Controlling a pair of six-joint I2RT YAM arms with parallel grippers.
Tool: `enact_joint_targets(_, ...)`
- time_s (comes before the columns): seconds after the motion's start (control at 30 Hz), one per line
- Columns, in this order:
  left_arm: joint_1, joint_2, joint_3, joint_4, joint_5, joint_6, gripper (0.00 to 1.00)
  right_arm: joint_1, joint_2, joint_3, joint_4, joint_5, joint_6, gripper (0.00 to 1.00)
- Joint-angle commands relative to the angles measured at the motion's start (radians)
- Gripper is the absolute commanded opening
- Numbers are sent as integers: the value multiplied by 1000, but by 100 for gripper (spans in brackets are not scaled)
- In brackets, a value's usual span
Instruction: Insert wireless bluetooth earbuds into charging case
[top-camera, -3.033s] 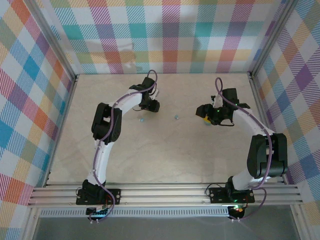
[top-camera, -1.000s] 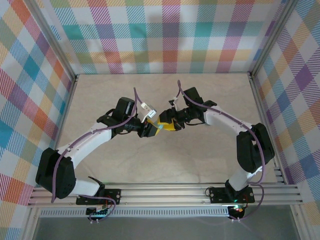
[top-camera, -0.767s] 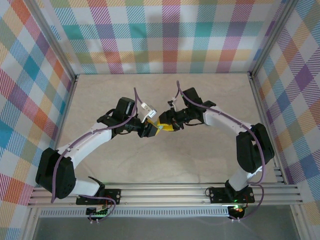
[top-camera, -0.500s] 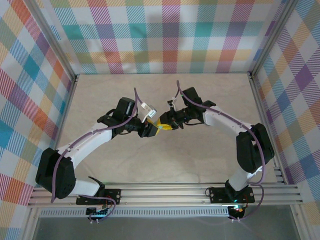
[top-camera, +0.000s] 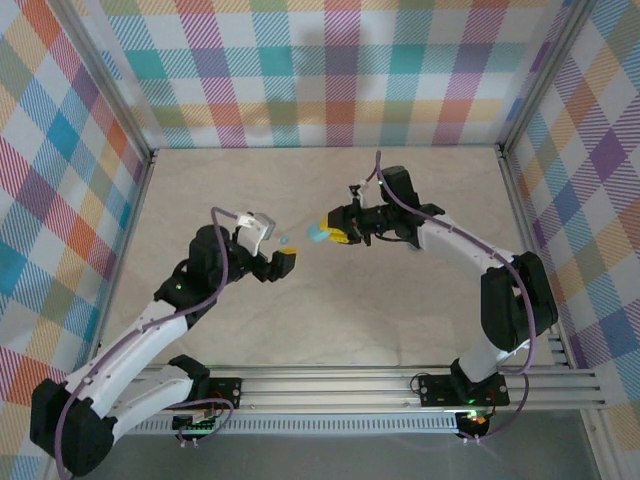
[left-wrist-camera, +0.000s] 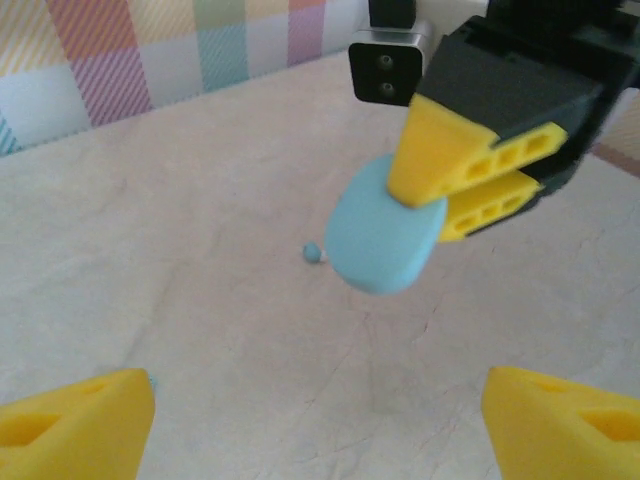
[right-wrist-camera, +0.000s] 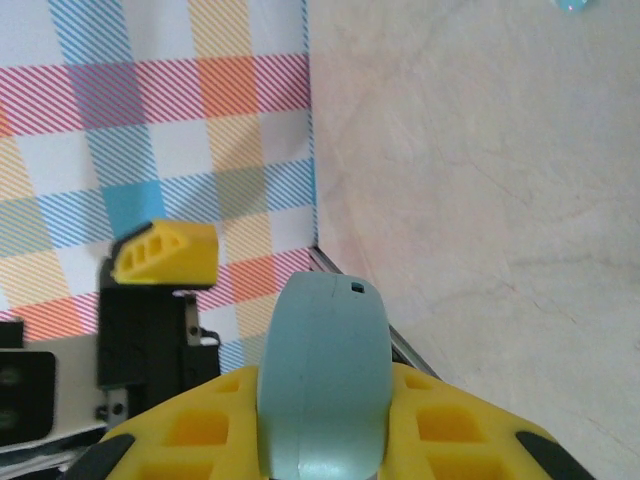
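Note:
My right gripper (top-camera: 338, 232) is shut on the light-blue oval charging case (top-camera: 320, 234) and holds it above the table. In the right wrist view the case (right-wrist-camera: 325, 380) stands on edge, closed, between the yellow fingers (right-wrist-camera: 450, 430). My left gripper (top-camera: 287, 262) is a short way left of the case, open and holding nothing. The left wrist view shows the case (left-wrist-camera: 385, 240) in the right gripper (left-wrist-camera: 455, 190) straight ahead. One tiny light-blue earbud (top-camera: 283, 240) lies on the table between the grippers. An earbud (left-wrist-camera: 313, 252) shows left of the case, and another (right-wrist-camera: 575, 5) near the left finger.
The beige table (top-camera: 330, 320) is walled by plaid panels (top-camera: 330, 70) on three sides, with metal rails (top-camera: 330, 385) along the near edge. The left gripper's yellow finger (right-wrist-camera: 165, 252) shows beyond the case in the right wrist view.
Half a second ago both grippers met at the case in mid-table. The left gripper has let go, opened and drawn back to the left; the right gripper keeps the case, slightly farther back.

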Motion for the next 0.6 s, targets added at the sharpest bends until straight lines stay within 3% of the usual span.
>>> enact_joint_targets(0.0,12,-26,-88,227,57,-66,84,3,-27,-24,186,-43,125,15)
enact_joint_targets(0.27,13,118,-161,601,158,-143,83,3,-18,-121,431,-58,311,16)
enact_joint_targets(0.57,34,320,-85,844,320,-225,80,2,-88,-142,433,-52,346,16)
